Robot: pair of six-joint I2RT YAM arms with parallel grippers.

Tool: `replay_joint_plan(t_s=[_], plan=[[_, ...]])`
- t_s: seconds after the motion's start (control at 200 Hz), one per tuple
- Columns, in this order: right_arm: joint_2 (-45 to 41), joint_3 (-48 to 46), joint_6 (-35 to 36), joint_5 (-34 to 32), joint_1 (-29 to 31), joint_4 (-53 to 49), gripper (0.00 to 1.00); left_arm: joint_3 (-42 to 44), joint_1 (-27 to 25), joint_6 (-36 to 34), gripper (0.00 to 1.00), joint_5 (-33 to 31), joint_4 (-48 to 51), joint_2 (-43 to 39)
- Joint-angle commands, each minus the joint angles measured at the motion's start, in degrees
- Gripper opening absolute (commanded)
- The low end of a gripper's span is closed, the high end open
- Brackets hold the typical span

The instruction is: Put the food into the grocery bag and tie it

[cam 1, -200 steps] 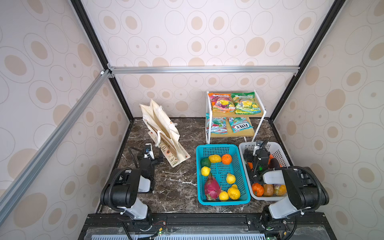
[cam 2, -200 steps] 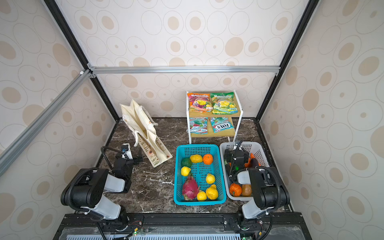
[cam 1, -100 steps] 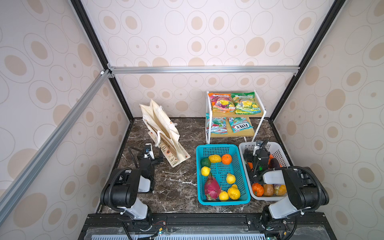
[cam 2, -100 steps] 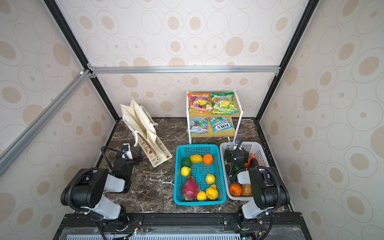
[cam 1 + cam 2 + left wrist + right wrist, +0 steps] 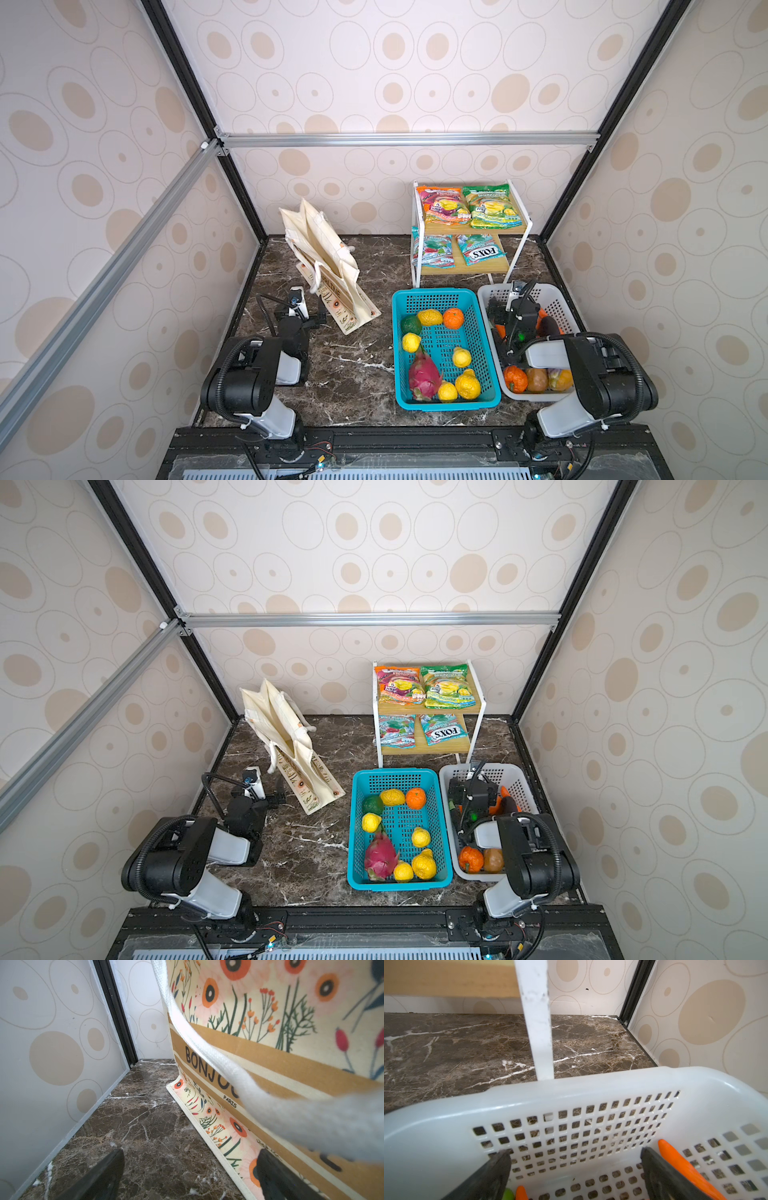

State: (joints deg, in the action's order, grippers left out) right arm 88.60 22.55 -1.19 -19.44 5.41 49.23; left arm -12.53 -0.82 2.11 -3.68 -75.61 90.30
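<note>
The left claw point(image 5: 191, 1155) and right claw point(image 5: 575, 1153) are spread wide, empty. The grocery bag point(image 5: 328, 262) is leant near the back-left corner of the tabletop point(image 5: 353, 374), its mouth pinched; a dropped dragon fruit point(image 5: 424, 376) could be deflected and the bag toppled.

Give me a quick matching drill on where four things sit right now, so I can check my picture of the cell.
Things:
1. pink dragon fruit
2. orange glossy snack packet
3. teal FOXS packet
4. cream floral canvas tote

Places:
A. lower wooden shelf
B. dark marble tabletop, left side
C. teal plastic basket
D. upper wooden shelf

Pairs: 1-C, 2-D, 3-A, 4-B.
</note>
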Motion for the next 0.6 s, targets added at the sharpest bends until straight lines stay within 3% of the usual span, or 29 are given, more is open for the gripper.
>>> replay_joint_plan(t_s=[0.0,0.2,0.295,0.445,0.595], plan=[[-0.1,0.4,-0.5,0.4,0.1,-0.6,1.0,-0.7,0.0,-1.1,0.99,0.6,-1.3,0.1],[-0.4,0.3,-0.2,0.3,0.0,-0.5,1.0,0.9,0.0,-0.9,0.99,0.5,-4.1,-0.5],[-2.1,0.4,0.6,1.0,0.1,-1.0,1.0,3.4,-0.1,-0.6,0.99,-1.6,-4.7,-5.9],[-11.0,4.4,-1.8,2.2,0.2,-18.6,1.0,3.2,-0.3,2.3,0.99,-5.3,7.2,-17.7],[-18.7,5.3,-5.1,4.9,0.9,-28.3,1.0,4.6,-0.3,13.2,0.99,-11.0,16.3,-30.5]])
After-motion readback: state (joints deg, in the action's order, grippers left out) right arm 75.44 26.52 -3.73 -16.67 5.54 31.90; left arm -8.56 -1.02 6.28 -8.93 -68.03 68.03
